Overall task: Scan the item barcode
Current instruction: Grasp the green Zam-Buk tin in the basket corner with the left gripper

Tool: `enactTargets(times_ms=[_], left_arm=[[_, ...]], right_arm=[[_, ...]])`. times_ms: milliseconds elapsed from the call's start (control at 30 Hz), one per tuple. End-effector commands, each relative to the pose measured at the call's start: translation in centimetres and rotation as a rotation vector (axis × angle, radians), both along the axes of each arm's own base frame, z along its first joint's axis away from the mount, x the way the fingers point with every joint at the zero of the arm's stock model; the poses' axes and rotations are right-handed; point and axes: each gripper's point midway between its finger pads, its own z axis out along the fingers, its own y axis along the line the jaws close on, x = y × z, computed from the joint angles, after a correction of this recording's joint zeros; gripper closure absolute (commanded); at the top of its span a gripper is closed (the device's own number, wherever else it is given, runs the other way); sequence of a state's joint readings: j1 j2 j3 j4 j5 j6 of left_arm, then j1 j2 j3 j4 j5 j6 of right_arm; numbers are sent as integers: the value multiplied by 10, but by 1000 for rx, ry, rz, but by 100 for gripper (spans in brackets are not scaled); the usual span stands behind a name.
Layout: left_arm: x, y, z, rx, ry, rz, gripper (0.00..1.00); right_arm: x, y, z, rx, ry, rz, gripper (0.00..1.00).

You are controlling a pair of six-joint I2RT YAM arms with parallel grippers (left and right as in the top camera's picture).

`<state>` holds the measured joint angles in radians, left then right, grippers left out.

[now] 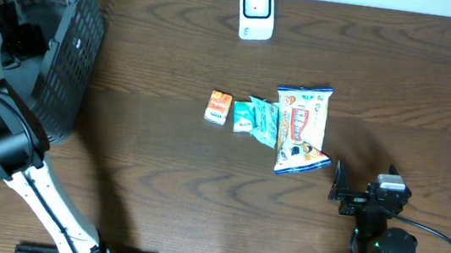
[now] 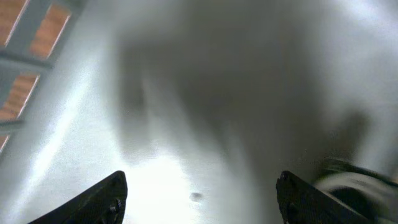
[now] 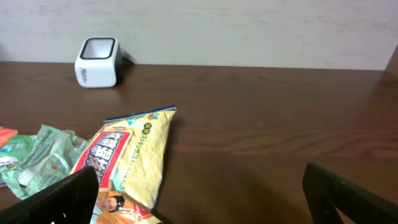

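Nearest: right gripper [image 3: 199, 196], spread wide and empty, just short of one yellow crinkled plastic snack bag [image 1: 300, 128]. Touching that bag's left edge, one green foil packet [image 1: 256, 119]; further left, one small orange packet [image 1: 218, 107]. Beyond the bag, one white boxy scanner [image 1: 256, 12]. Far left of it, one grey mesh basket [image 1: 74, 33]. Left gripper [image 2: 199, 199] parted, nothing between, view blurred.

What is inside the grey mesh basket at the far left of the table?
The left arm reaches into the basket; its dark end shows within the rim. Whether any items lie at the bottom cannot be seen: the arm and the mesh wall hide it.
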<state>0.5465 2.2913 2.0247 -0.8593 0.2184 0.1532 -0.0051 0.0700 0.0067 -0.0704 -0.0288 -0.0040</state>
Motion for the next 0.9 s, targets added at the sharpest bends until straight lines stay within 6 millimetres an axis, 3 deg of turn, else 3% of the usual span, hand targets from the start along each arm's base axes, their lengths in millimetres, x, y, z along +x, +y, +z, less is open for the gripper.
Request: enactTargets(times_ms=[0,100,233,400,633,867], left_arm=[[22,-37,84,-99,-251,-148,24],[23,-50,94,-137,-288,-209,24],[12,-58,82,-154,-236,-260,23],[2,-76,63,-182,-198,-366,4],[1,-87,39,-182,-175,-414,4],[-3,-82,16,-138,-127,-401,5]], right_arm=[[0,-1,-1,10,1,-6,1],[0,-1,-1,10,1,-6,1],[0,-1,-1,10,1,-6,1],[0,-1,-1,10,1,-6,1],[0,-1,-1,10,1,-6,1],[0,-1,-1,10,1,-6,1]])
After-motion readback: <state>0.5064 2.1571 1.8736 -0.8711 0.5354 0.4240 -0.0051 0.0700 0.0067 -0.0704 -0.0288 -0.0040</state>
